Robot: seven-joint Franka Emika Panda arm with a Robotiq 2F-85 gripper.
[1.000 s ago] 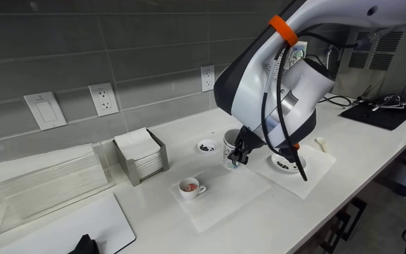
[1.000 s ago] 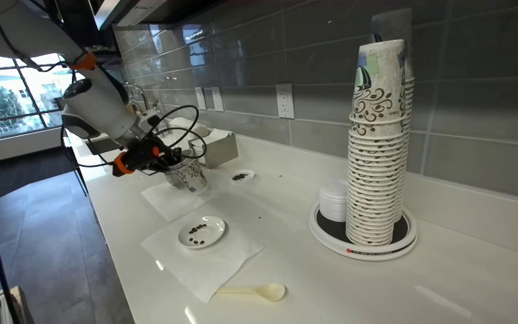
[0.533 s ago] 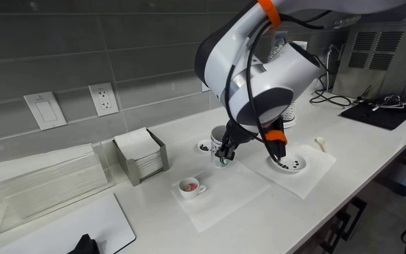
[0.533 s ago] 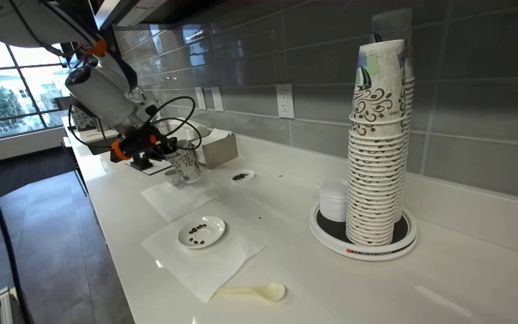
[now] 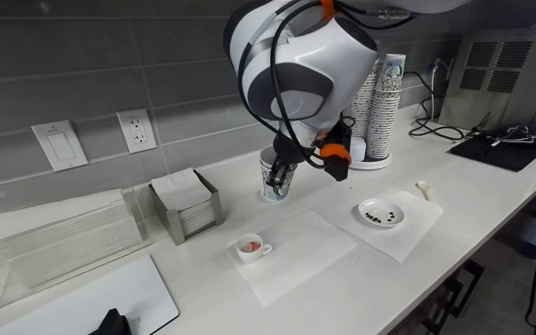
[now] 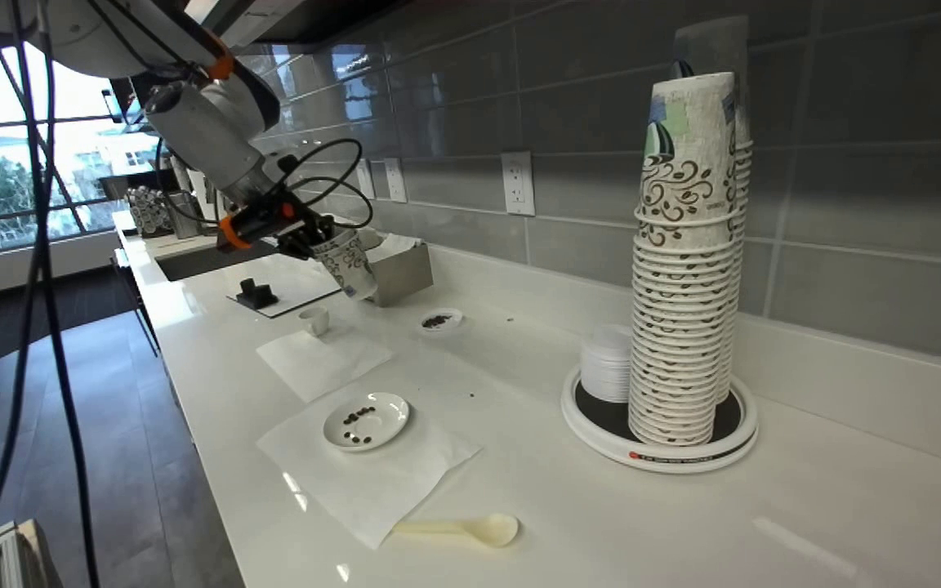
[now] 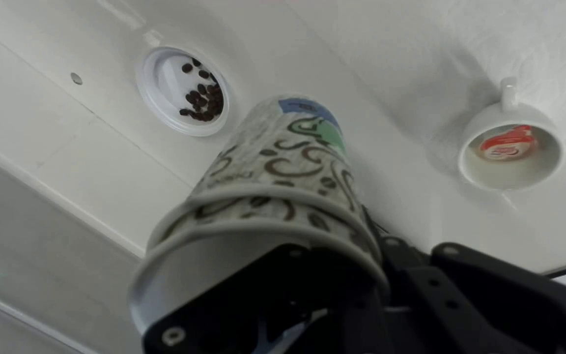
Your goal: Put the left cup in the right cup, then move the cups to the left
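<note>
Aloft over the tabletop (image 5: 314, 298), two nested white paper cups (image 7: 283, 167), dark-swirled, tilt in the pincer (image 5: 275, 179), closed on their rims; the napkin holder (image 6: 403, 273) stands near, the front edge (image 5: 468, 254) well apart.

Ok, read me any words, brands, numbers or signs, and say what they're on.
No text is legible.
Red label in white mug: lettering too blurred.
Nested cups: small print too blurred.
Turntable rim: lettering too small.
Tall cup stack: print too small.
Switch plate and wall outlet: tiny marks too small.
</note>
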